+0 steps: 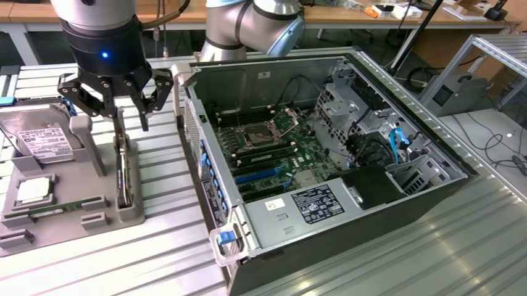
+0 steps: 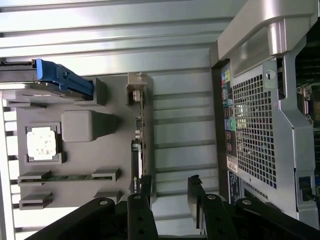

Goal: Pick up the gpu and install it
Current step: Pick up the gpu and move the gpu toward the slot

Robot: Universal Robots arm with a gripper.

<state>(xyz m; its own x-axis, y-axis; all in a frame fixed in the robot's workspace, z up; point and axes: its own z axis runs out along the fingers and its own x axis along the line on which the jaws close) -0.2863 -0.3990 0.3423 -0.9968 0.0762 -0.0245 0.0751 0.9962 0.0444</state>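
The gpu (image 1: 123,169) is a thin dark card standing on edge in a slot along the grey fixture tray's (image 1: 74,222) side nearest the computer case. My gripper (image 1: 125,117) hangs open just above the card's far end, holding nothing. In the wrist view the gpu (image 2: 137,150) runs as a narrow strip with its metal bracket at one end. There the gripper (image 2: 170,186) is open, with one fingertip (image 2: 146,181) over the card's edge and the other above the ribbed table beside it.
The open computer case (image 1: 329,154) lies on its side at the exterior view's right of the tray, motherboard exposed; its rear grille (image 2: 255,130) is close to the gripper. The tray also holds a hard drive (image 1: 37,139), a CPU (image 1: 33,191) and a memory stick (image 1: 49,213).
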